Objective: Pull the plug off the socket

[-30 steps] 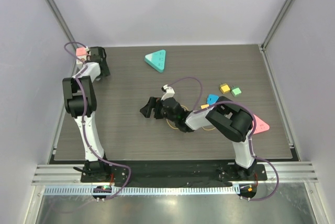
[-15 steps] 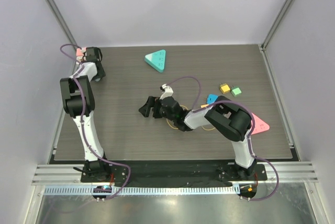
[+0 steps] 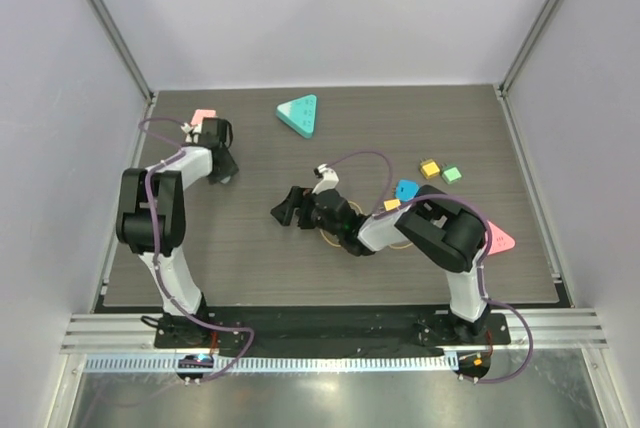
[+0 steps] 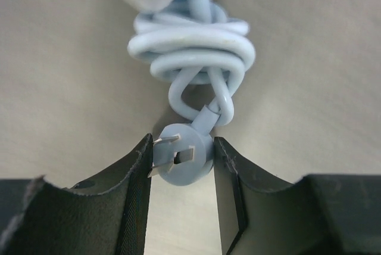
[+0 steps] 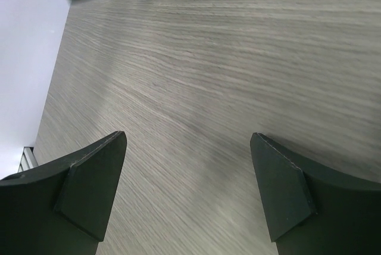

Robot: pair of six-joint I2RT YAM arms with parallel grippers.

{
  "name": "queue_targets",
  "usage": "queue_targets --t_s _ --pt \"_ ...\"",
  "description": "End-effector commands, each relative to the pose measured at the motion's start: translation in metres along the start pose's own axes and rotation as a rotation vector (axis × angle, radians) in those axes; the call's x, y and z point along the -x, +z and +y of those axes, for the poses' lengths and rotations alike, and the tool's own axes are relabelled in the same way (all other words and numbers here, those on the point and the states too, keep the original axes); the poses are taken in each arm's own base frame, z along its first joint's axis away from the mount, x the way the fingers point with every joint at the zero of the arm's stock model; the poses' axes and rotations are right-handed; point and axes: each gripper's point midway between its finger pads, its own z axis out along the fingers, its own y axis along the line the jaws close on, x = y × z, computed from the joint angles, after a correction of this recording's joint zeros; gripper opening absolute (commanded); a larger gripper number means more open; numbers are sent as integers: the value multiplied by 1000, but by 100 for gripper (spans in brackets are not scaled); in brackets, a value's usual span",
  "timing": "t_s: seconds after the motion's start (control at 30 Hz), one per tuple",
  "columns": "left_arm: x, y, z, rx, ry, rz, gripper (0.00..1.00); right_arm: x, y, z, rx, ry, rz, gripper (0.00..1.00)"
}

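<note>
While left gripper (image 4: 181,148) pinches plug (image 4: 191,164) by rim, prongs (image 4: 174,156) bare, plug may twist out; knotted cord (image 4: 190,46) at 12 o'clock could tug it. Right gripper (image 5: 187,148) spread.

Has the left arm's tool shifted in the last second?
Yes. The left tool, gripping the plug, has swung right, closer to the teal triangle, which stayed put.

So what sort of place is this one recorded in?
Most likely a lab test cell: pale walls and aluminium posts enclose a wood-grain table, the left arm and right arm are mounted on a rail at its near edge, and coloured blocks lie scattered.
</note>
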Motion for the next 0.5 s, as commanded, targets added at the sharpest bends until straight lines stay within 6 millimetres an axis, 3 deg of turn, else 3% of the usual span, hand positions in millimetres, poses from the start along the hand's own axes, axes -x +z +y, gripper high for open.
queue_targets --t_s 0.0,0.07,0.1,0.2,0.23,0.3,0.47 --pt "-53 -28 1 -19 -124 19 0 14 -15 -5 -31 13 -66 91" --pt "-69 -46 -12 -26 -102 -27 0 15 -21 -9 -42 10 -72 91" --pt "-90 -51 -15 -27 -74 -6 0 16 -23 -9 -44 5 -75 91" --pt "-108 -67 -25 -90 -94 16 2 15 -28 -11 -46 -3 -71 91" --pt "-123 -69 -25 -115 -88 56 5 17 -29 -9 -39 -11 -74 91" --pt "-131 -80 -28 -151 -81 71 10 16 -32 -9 -34 -14 -74 91" --pt "-157 -105 -13 -166 -60 98 32 15 -29 -7 -24 -21 -69 91"
